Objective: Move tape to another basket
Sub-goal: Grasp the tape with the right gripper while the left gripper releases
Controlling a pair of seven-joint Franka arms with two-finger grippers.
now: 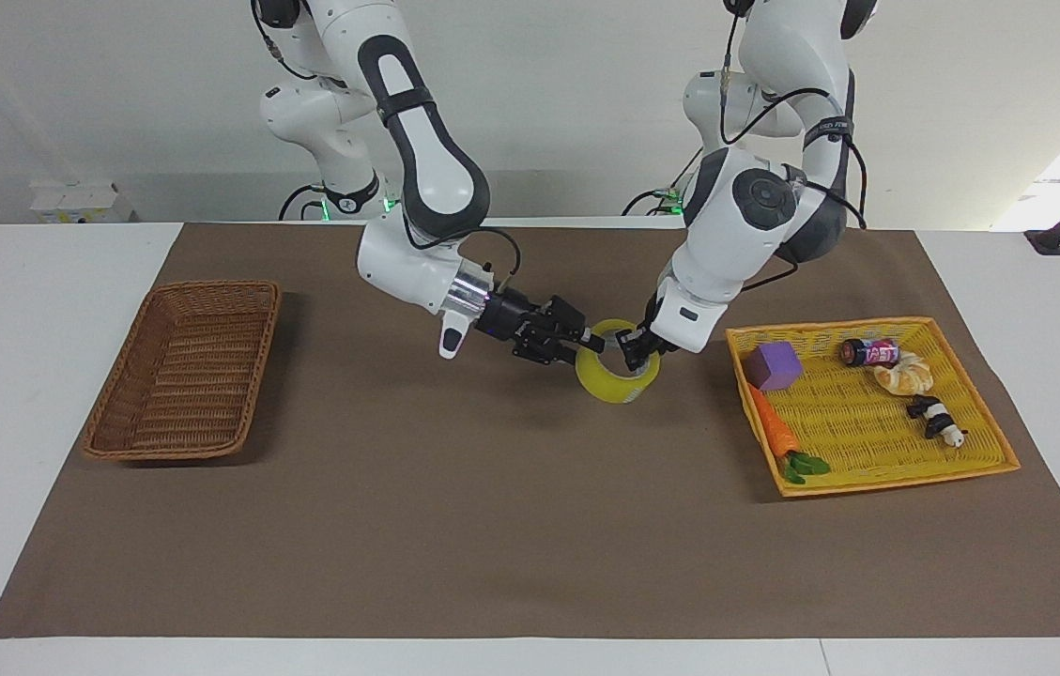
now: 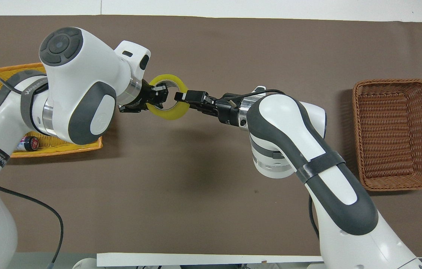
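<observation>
While the tape [image 1: 617, 374] is hanging above the middle of the table [image 1: 492, 526], between the two baskets, both arms are gripping it for a handover: the left end effector [image 1: 635, 356] is clamped on the roll's wall at the yellow tray's [image 1: 877, 481] side, and the right end effector [image 1: 591, 342] is closed on the facing wall, probably taking over because the basket [image 1: 184, 368] is lying at the right arm's end.

I see my left gripper [image 1: 635, 358] and right gripper [image 1: 591, 342] both clamped on the tape [image 1: 617, 375], one at each side of its rim.
</observation>
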